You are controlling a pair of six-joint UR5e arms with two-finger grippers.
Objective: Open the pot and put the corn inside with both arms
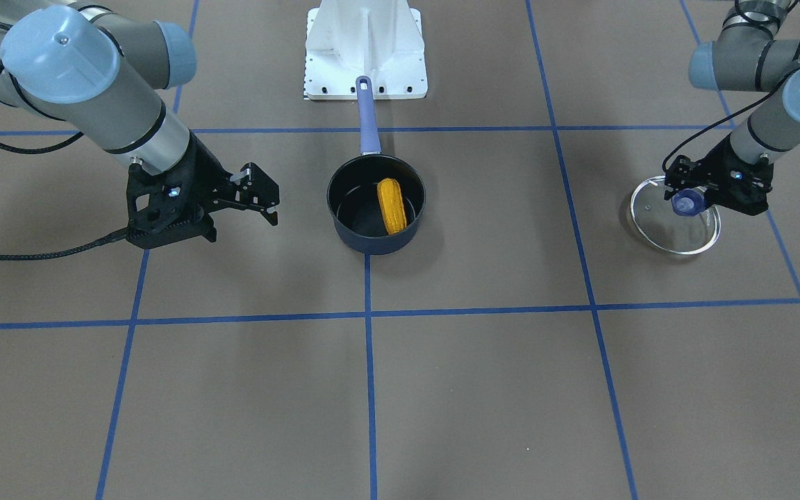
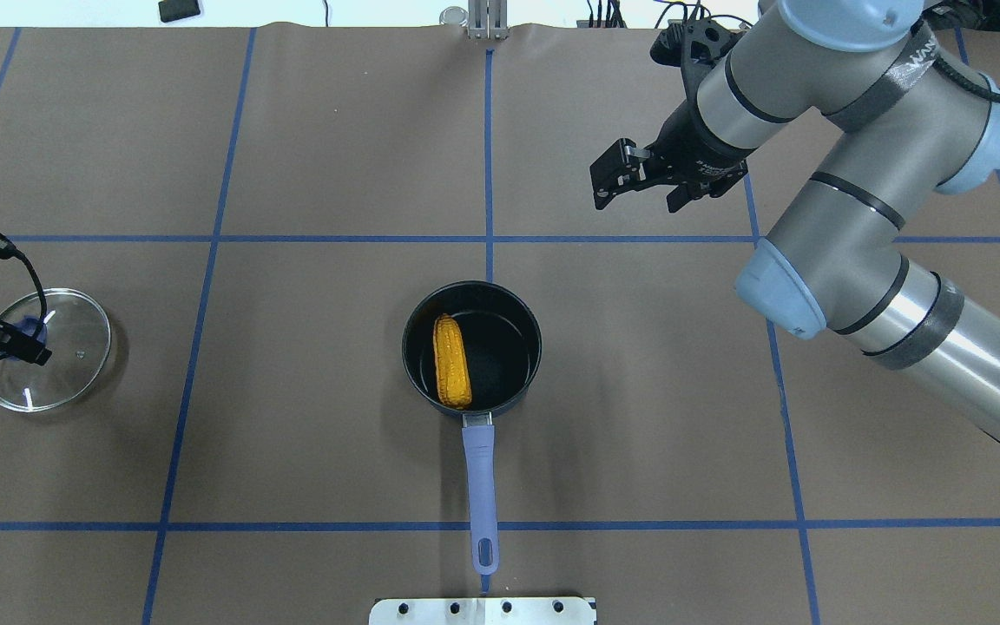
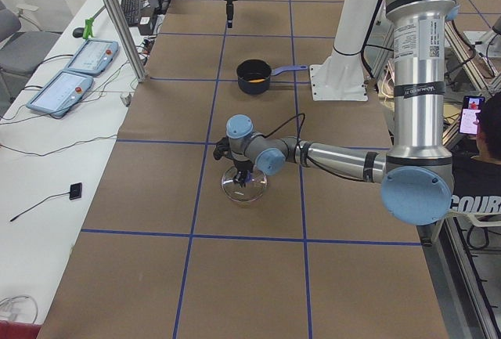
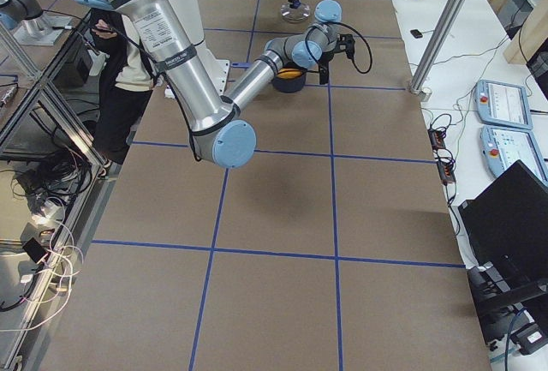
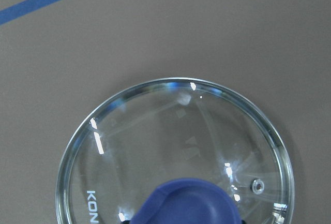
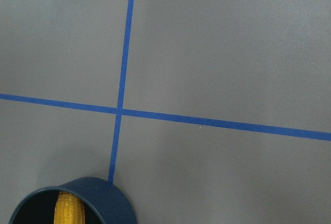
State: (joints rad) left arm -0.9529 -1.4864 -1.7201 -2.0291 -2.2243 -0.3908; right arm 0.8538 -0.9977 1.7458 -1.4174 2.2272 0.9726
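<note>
The corn lies inside the uncovered dark blue saucepan, flat on the bottom and against the wall on the robot's left side. Its length runs roughly in line with the pan's lavender handle. That handle points back toward the white base pedestal. The saucepan stands near the middle of the brown table, just on the robot's side of a crossing of blue tape lines.

The glass lid is held just above the table, well apart from the pan on the robot's left. The left gripper is down over the lid's blue knob with a finger on either side of it. The pads grip the knob.

The right gripper hangs above bare table, on the robot's right and beyond the pan toward the far edge. Its jaws are spread apart and hold nothing. The right wrist camera catches just the pan's rim and the end of the corn at the bottom left of its view.
</note>
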